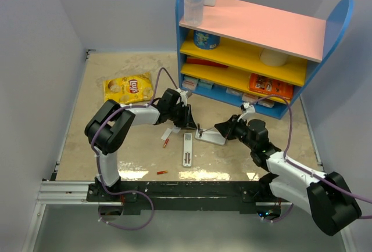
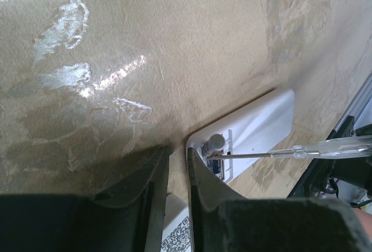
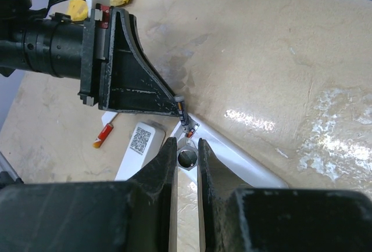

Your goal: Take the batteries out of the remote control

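The slim white remote control lies back up in the middle; its QR-coded end shows in the right wrist view. Two red-orange batteries lie loose on the table, one left of the remote, also seen at the right wrist, and one nearer the front. My left gripper has its jaws almost together, empty, with one tip on the corner of a wider white slab. My right gripper is shut on a clear-handled screwdriver. The screwdriver's tip touches a small dark cylinder standing in the slab's open slot.
A yellow chip bag lies at the back left. A blue shelf unit with boxes and bottles stands at the back right. A small flat white piece lies by the left gripper. Walls close in both sides.
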`<action>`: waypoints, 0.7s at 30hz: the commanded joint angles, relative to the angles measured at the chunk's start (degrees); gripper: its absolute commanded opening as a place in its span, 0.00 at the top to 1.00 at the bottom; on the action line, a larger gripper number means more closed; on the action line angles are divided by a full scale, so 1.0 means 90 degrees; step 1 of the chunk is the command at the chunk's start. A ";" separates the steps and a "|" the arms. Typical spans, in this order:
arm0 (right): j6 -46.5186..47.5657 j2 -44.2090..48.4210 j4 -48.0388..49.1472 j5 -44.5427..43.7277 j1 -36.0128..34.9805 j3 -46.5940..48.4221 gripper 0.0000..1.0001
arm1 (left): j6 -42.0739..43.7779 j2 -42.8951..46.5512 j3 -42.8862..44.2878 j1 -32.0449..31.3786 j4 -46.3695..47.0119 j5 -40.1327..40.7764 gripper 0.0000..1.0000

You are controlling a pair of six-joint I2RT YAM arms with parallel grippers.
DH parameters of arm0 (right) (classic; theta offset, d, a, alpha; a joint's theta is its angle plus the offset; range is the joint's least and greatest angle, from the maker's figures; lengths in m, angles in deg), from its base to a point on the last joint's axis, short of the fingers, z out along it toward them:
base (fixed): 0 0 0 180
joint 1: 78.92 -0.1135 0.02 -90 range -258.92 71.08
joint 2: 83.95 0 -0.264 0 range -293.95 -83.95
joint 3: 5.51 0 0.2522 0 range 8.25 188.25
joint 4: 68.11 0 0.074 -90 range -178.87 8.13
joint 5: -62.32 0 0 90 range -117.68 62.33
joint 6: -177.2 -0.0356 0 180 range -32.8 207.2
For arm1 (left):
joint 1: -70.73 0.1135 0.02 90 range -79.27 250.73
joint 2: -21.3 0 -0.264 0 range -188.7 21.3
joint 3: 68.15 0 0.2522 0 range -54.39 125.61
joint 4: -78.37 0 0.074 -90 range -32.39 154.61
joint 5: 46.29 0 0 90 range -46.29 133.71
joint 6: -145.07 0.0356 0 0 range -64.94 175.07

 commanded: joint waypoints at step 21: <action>0.0565 0.0360 -0.2285 -0.0148 0.0008 0.1784 1.00 | 0.0539 0.1136 0.0201 0.0054 -0.0370 0.1184 0.69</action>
